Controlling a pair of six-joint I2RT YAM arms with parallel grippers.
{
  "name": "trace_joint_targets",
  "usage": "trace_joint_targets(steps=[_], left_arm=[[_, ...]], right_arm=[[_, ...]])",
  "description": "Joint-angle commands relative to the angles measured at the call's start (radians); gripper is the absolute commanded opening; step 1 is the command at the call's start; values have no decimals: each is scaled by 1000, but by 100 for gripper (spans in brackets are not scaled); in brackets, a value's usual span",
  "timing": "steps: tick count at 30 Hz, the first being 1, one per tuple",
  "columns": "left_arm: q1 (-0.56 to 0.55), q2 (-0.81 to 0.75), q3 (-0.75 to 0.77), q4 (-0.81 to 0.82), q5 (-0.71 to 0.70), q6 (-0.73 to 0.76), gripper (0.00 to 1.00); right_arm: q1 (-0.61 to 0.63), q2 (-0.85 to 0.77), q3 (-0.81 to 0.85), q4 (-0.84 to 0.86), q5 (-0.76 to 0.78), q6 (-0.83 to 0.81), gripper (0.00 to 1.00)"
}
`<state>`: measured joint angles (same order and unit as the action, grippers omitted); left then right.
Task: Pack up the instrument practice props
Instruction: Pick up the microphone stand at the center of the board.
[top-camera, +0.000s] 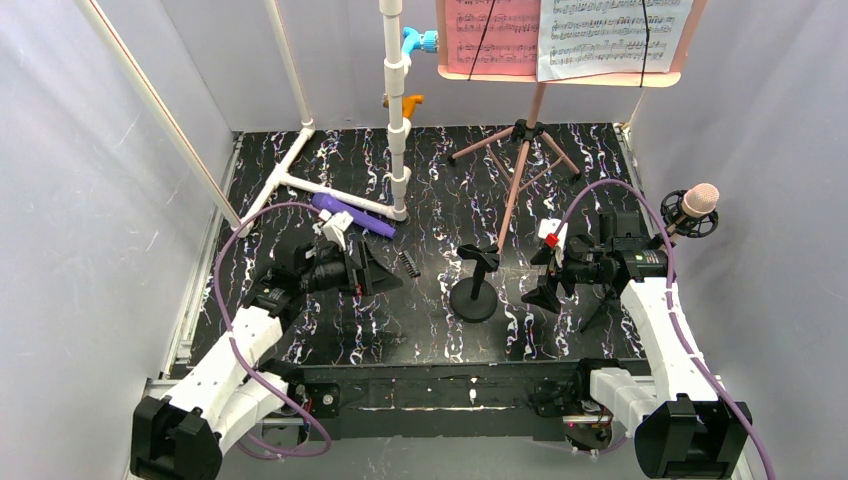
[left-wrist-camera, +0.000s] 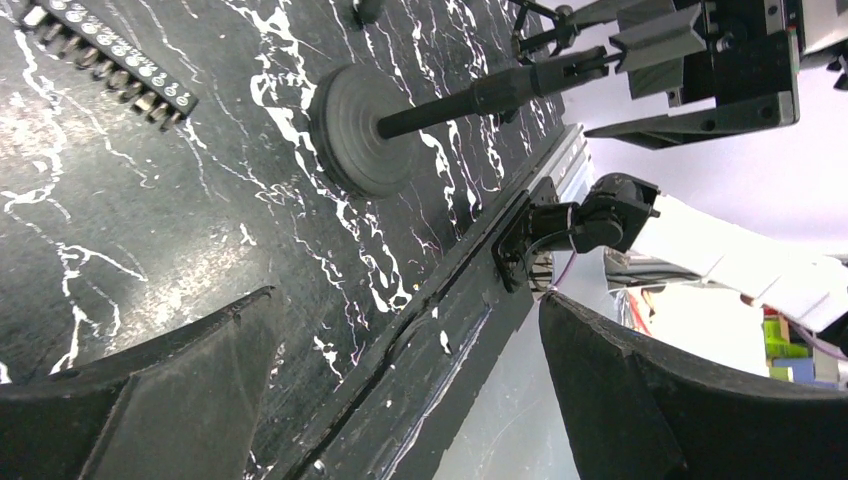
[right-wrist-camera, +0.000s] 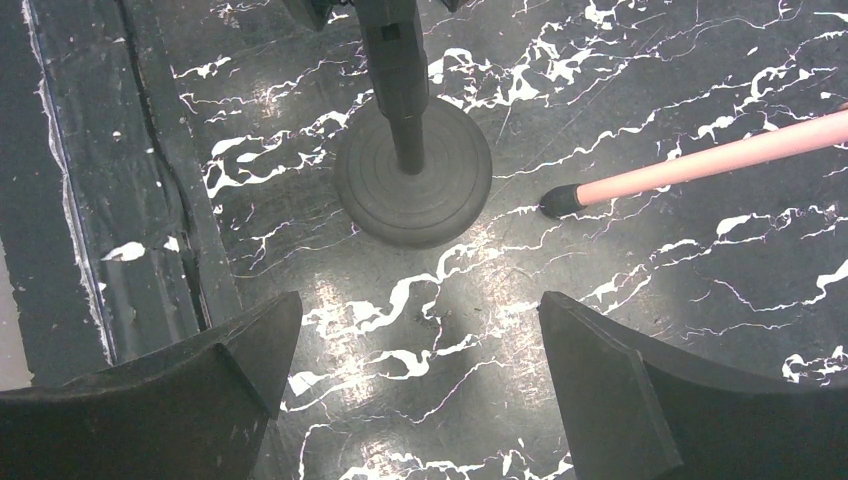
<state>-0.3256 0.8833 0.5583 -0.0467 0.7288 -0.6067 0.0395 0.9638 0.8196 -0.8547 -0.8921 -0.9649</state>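
Nearest the bases, both arms sit low over the black, white-veined mat (top-camera: 420, 330). The left gripper (left-wrist-camera: 400, 400) and right gripper (right-wrist-camera: 415, 390) both have their jaws wide apart with nothing between them, and they face each other across a black round-base post (top-camera: 474, 290). Neither touches any prop. A small black clip (top-camera: 408, 262) lies just beyond the left gripper. Behind that, the purple tube (top-camera: 355, 215) lies flat on the mat at the foot of the white pipe frame (top-camera: 397, 100), its long axis running from back-left to front-right. It is close behind the left wrist, so the left arm looks the better placed to take it, gripping across that axis. On the other side, one pink leg (right-wrist-camera: 700, 160) of the music stand (top-camera: 520, 150) reaches almost to the post's base. The tripod stands upright just beyond the right gripper, so it falls to the right arm. Its desk at the back holds the pages (top-camera: 610, 35). I cannot pick out a beige tube. A microphone (top-camera: 695, 205) crowds the right arm, and pale walls (top-camera: 110, 200) close in on three sides, leaving little room to swing.
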Motion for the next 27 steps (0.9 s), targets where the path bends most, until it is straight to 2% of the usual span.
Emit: trace_joint_targets(steps=[1, 15, 27], left_arm=[[-59, -18, -15, 86, -17, 24, 98], [-227, -62, -38, 131, -133, 115, 98], [-307, -118, -138, 316, -167, 147, 98]], right_arm=[[-2, 6, -10, 26, -10, 2, 98], [-2, 11, -13, 28, -7, 2, 98], [-3, 16, -14, 29, -7, 2, 98]])
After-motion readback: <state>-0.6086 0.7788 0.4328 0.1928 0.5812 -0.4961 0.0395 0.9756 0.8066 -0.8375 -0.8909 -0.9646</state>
